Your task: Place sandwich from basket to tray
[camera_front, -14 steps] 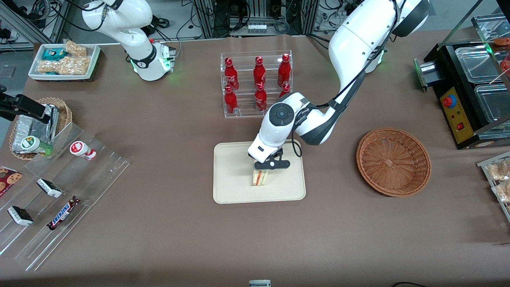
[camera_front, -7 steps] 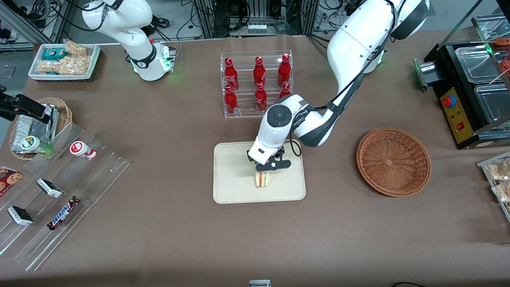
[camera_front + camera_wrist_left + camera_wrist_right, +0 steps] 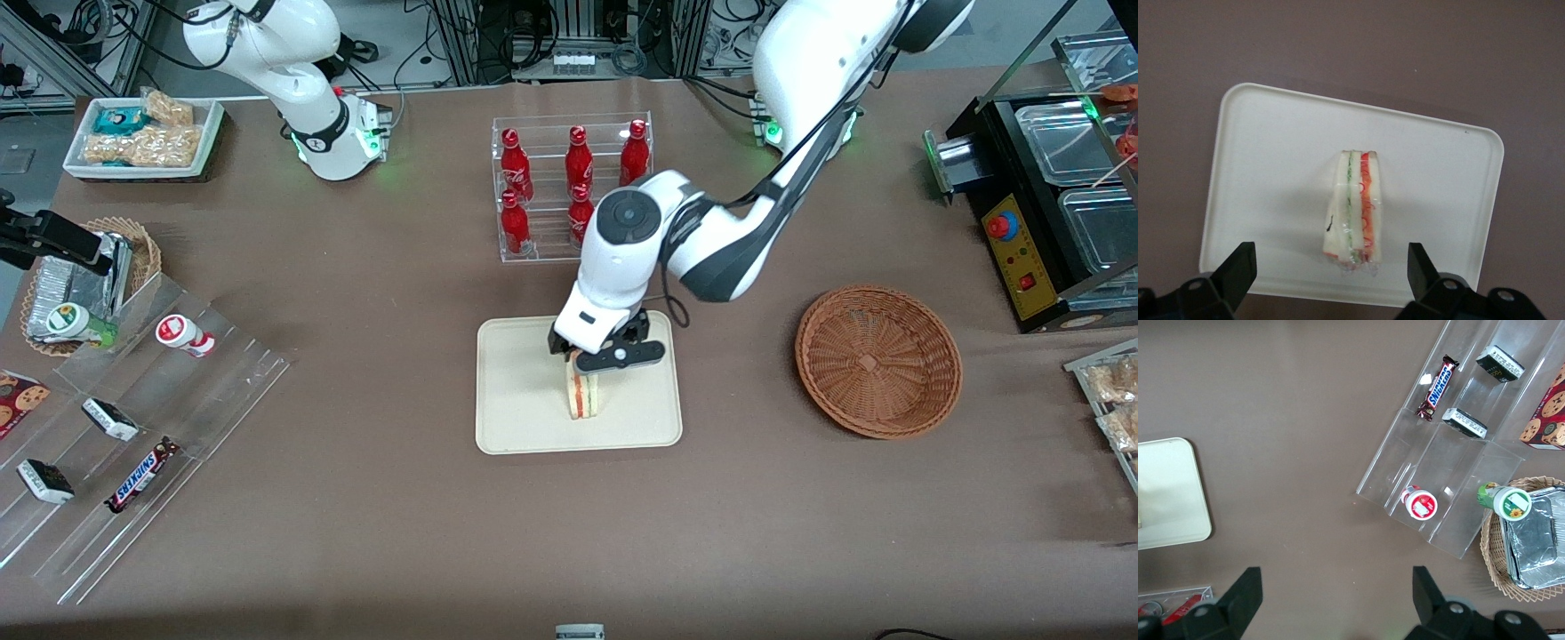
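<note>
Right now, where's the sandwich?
The sandwich stands on the tray, near its middle, apart from the open gripper above it; the basket is empty.

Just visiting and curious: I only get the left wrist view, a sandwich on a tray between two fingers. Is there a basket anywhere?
Observer: Yes, a brown wicker basket lies empty beside the tray, toward the working arm's end of the table.
Operator: Anything else nearby?
Observer: A clear rack of red bottles stands farther from the front camera than the tray.
Operator: Where is the gripper?
Observer: The gripper hangs over the sandwich, fingers open.
</note>
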You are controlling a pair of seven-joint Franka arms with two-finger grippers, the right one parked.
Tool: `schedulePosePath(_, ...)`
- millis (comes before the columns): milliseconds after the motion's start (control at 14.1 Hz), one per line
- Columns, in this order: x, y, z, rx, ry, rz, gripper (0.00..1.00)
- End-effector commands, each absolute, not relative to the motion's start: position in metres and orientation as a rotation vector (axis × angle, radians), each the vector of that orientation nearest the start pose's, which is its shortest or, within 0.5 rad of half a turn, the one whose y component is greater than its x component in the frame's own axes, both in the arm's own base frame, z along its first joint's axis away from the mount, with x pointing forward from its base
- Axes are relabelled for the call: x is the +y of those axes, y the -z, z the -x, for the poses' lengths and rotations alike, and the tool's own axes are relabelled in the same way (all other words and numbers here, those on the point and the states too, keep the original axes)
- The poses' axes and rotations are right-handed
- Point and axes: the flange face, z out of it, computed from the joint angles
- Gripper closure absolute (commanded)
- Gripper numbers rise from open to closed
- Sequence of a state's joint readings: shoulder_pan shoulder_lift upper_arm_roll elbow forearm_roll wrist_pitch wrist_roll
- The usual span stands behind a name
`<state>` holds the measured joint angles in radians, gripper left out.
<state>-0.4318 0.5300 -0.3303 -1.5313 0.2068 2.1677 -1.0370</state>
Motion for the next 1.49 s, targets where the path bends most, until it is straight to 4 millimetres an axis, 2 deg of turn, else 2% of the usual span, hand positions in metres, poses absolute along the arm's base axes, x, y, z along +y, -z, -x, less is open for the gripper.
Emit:
schedulePosePath(0,-0.412,-0.391,-0.553,-0.44,0.131,3.137,0.0)
schedulePosePath(142,-0.373,-0.403,-0.568,-0.497,0.093,3.084,0.0)
schedulePosePath(284,-0.331,-0.418,-0.581,-0.436,0.018,3.068,0.0)
schedulePosePath(355,-0.312,-0.429,-0.583,-0.383,-0.048,3.081,0.0)
schedulePosePath(638,-0.216,-0.471,-0.591,-0.187,-0.19,3.048,0.0)
schedulePosePath(780,-0.184,-0.491,-0.59,-0.167,-0.208,3.037,0.0)
schedulePosePath(851,-0.174,-0.499,-0.59,-0.18,-0.195,3.038,0.0)
schedulePosePath(1418,-0.172,-0.517,-0.587,-0.198,-0.16,3.04,0.0)
